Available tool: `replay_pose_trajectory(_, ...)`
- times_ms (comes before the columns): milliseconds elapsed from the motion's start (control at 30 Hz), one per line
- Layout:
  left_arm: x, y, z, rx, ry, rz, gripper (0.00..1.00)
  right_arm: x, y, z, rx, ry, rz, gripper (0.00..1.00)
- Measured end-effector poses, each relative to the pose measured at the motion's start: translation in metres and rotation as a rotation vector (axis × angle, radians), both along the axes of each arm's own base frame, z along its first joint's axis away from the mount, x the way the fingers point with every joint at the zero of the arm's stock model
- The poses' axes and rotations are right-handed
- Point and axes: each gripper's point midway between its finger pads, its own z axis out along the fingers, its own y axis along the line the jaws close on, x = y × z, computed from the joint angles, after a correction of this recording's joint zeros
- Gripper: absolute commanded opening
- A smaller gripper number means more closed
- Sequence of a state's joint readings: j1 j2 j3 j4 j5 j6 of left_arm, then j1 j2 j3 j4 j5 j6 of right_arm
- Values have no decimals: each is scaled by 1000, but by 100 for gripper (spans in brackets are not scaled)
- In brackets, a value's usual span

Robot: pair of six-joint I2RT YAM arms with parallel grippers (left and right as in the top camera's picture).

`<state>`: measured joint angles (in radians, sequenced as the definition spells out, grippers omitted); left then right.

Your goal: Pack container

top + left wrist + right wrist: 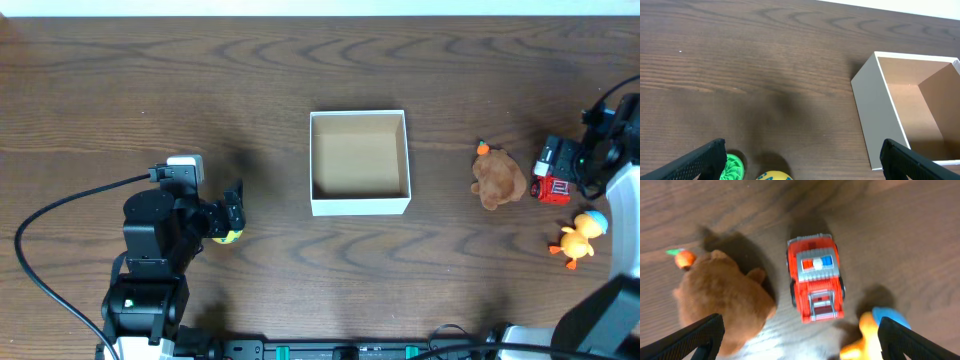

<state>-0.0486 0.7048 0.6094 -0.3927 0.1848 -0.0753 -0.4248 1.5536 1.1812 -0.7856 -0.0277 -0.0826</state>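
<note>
Dark wooden desk (100, 80) carries the container (360, 206) at frame centre, empty, so nothing is packed yet; left jaws wide by a yellow-green toy (229, 237), right jaws wide above the fire truck (816, 277)

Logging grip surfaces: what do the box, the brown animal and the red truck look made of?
Box: likely cardboard, matte white outside, tan inside, thin walls. Brown animal: plush, fuzzy surface. Red truck: probably hard plastic, smooth, moulded ridges.
</note>
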Motion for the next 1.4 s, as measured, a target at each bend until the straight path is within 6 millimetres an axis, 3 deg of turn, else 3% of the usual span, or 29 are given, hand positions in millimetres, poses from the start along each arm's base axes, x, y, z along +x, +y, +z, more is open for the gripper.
replay_pose_trajectory(433,0,0,0,0,0,0,98,9,-19,-63,12,112,59,96)
replay_pose_trajectory(667,0,0,0,0,0,0,98,12,-21,-91,25,154,85,77)
replay_pose_trajectory(800,0,0,0,0,0,0,98,15,-22,-93,20,148,89,65)
replay_pose_trajectory(967,0,0,0,0,0,0,98,18,-24,-92,15,136,85,58)
replay_pose_trajectory(1400,0,0,0,0,0,0,98,22,-26,-89,8,119,77,21)
